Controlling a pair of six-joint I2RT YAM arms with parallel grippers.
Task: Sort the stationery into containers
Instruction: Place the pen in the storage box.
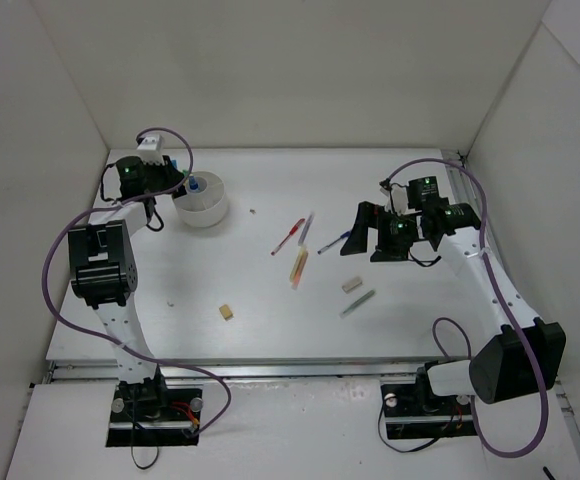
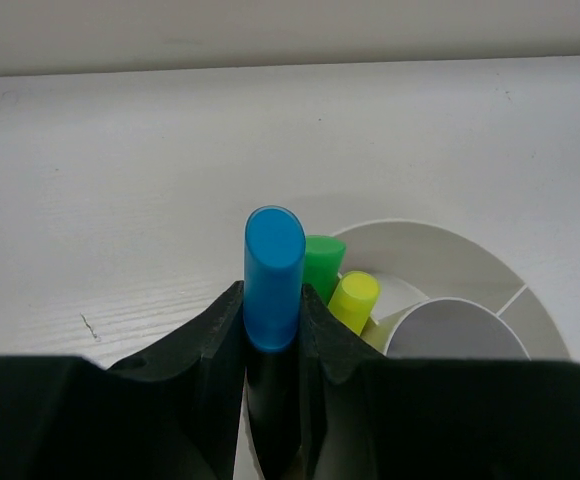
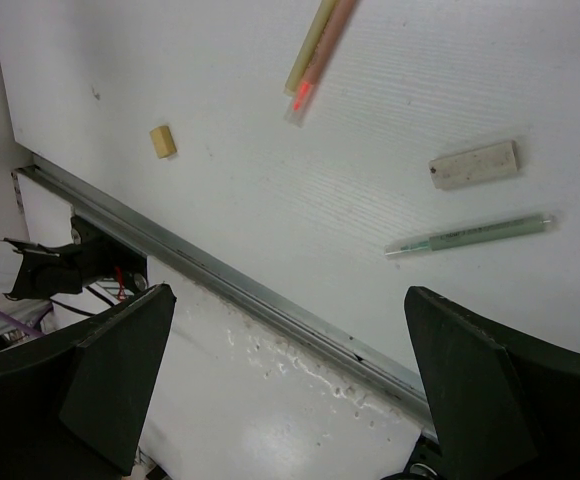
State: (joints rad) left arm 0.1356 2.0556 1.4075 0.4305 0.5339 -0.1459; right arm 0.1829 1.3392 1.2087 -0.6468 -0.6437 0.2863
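Observation:
My left gripper [image 2: 273,330] is shut on a black highlighter with a blue end [image 2: 274,275], held upright at the left rim of the round white bowl [image 2: 440,255]. A green-ended highlighter [image 2: 322,265] and a yellow-ended one [image 2: 355,300] stand in the bowl just behind it. In the top view the left gripper [image 1: 183,184] is at the bowl [image 1: 210,210]. My right gripper [image 1: 375,240] is open and empty above the table's right middle. Its wrist view shows an eraser [image 3: 475,165], a grey-green pen [image 3: 470,235], a cream stick [image 3: 310,55] and a small beige eraser [image 3: 163,141].
On the table lie a red pen [image 1: 288,237], a grey pen [image 1: 307,229], a blue pen [image 1: 332,242], the cream stick [image 1: 298,267], an eraser [image 1: 351,283], the grey-green pen [image 1: 357,303] and a beige eraser [image 1: 227,312]. White walls enclose the table. A metal rail [image 3: 270,290] runs along the front edge.

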